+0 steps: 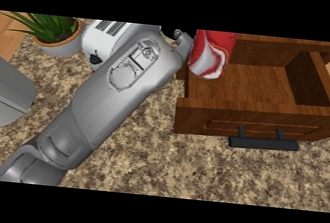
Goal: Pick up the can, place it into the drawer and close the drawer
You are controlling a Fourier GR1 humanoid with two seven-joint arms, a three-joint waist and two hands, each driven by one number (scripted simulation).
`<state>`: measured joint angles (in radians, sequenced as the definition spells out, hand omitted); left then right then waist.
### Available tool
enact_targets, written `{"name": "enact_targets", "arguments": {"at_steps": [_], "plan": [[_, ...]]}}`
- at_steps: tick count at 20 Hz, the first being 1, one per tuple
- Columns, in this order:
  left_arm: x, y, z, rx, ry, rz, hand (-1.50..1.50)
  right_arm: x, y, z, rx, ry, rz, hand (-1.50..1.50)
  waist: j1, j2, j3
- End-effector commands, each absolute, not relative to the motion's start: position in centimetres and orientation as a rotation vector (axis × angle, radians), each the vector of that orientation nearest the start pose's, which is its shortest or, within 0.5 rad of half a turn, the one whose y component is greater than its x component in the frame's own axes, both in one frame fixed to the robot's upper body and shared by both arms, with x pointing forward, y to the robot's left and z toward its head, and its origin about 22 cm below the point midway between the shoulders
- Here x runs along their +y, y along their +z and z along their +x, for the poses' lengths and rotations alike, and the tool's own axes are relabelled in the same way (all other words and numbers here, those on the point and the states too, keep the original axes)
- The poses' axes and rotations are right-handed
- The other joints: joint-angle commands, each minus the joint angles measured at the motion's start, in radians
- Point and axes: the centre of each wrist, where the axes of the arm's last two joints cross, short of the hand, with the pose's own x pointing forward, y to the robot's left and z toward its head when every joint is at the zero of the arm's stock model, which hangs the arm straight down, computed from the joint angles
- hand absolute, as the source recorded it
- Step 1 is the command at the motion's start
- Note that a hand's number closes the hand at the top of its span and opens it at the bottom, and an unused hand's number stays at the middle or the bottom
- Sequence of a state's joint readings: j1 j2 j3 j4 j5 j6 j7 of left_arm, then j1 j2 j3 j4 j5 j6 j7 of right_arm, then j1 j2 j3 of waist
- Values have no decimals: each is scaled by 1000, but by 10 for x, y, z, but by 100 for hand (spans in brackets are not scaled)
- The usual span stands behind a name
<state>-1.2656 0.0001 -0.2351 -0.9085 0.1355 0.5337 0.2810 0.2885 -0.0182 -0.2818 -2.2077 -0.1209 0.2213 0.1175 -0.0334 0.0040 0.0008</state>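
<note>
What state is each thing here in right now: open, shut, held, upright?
Brown wooden drawer: pulled open, inside bare.
Red-and-white can: held above the drawer's left end, tilted.
Left hand: mostly hidden behind its forearm, beside the can.
Green potted plant: upright.

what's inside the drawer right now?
The open wooden drawer shows a bare wood floor. The red and white can hangs over its left end, not set down. The can hides the back left corner; the left hand is mostly hidden.
</note>
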Motion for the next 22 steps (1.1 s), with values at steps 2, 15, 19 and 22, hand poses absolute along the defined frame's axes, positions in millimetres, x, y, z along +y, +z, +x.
{"name": "enact_targets", "arguments": {"at_steps": [2,15,19,22], "plan": [[-18,257,404,-1773,-204,13,150,-292,103,152,-1837,-8,-172,-150,-11,4,0],[-16,223,423,-1743,-265,51,150,-295,100,170,-1850,-9,-176,-150,-23,10,1],[-21,222,423,-1751,-241,128,150,-295,79,169,-1843,14,-136,-150,-50,14,3],[-16,201,425,-1746,-254,160,150,-304,105,168,-1841,-4,-159,-150,-59,14,2]]}}
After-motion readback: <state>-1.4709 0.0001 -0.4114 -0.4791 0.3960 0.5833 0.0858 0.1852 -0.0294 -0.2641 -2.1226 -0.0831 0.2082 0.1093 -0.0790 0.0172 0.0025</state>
